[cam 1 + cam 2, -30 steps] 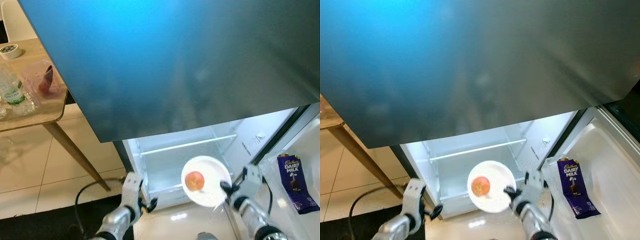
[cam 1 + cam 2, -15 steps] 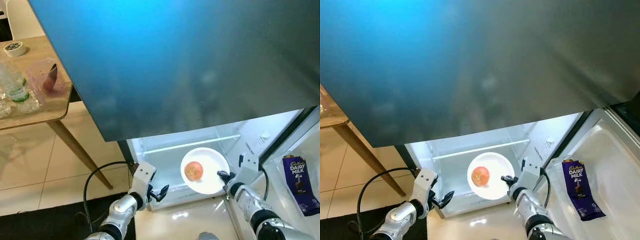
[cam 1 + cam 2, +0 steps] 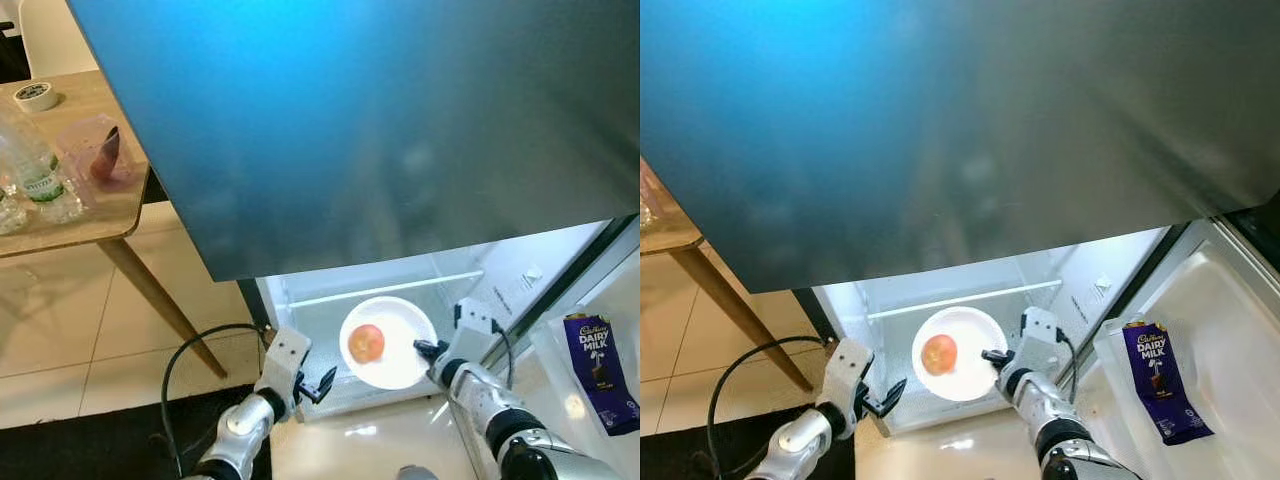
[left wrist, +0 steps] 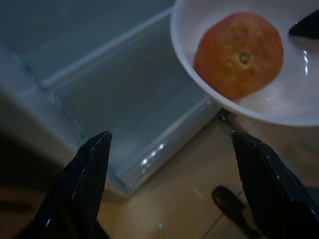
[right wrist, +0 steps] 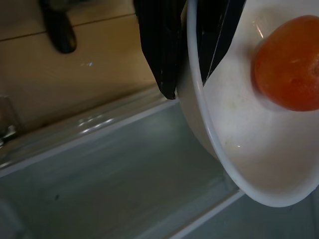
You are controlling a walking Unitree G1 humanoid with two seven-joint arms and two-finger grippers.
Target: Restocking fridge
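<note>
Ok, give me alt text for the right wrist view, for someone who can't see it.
The right gripper clamps the rim of a white plate carrying an orange fruit, one black finger on each side of the rim. Behind the plate lies the pale fridge interior.

Bare fridge shelf (image 3: 330, 325) under overhanging freezer door (image 3: 380, 130)
</note>
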